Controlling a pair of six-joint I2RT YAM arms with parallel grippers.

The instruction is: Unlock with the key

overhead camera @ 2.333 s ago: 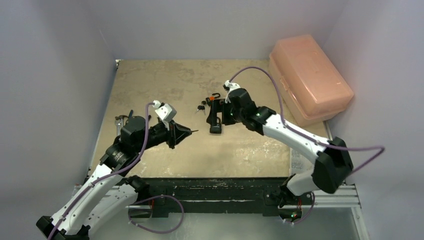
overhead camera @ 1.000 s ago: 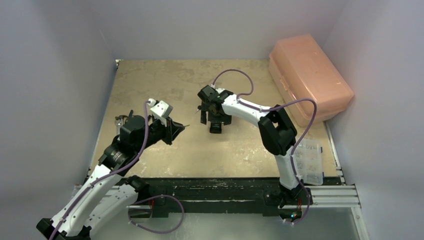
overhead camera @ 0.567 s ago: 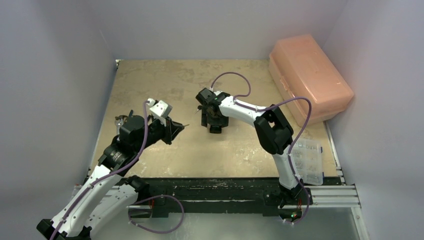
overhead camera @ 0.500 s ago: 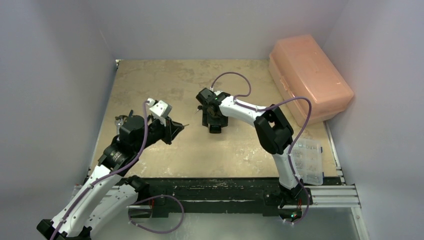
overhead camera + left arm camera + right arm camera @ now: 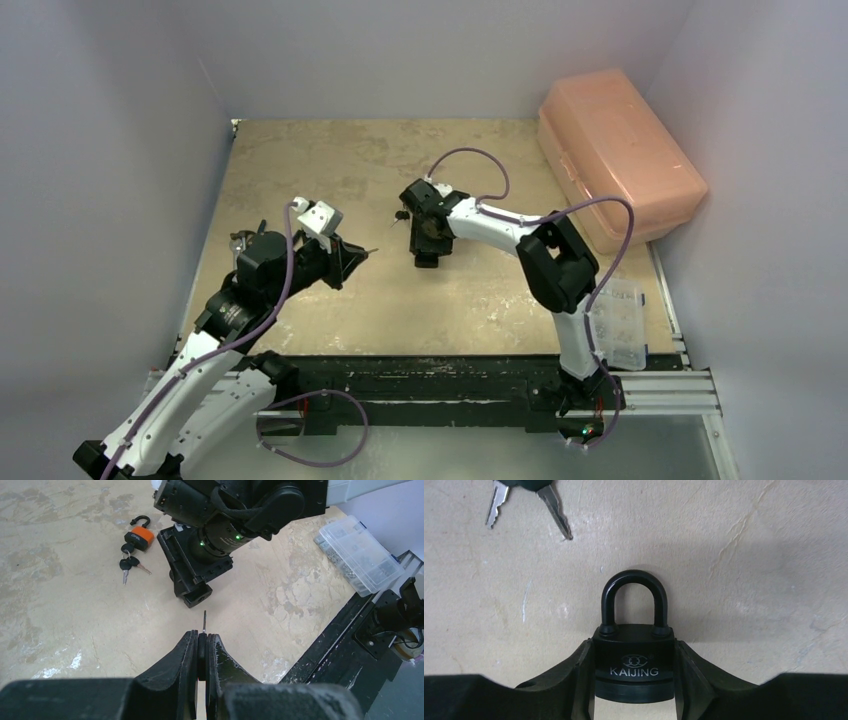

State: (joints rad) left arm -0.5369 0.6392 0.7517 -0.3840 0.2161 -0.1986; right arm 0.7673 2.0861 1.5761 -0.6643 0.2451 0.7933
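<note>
"KAIJING" on the black padlock (image 5: 633, 662) body, small emblem above it, orange padlock (image 5: 141, 536) lettering too blurred to read

Your top view looks down over the whole table (image 5: 300, 170). The left wrist view looks low across it; the right wrist view hangs close above. Both show the keys (image 5: 127, 565) upper left.

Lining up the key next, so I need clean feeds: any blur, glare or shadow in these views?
Right wrist: black padlock sharp, its lettering readable, soft shadow beside the shackle. Left wrist: key tip thin but crisp, the fingers near the lens soft. Top external: even light, padlock hidden under the right arm.
</note>
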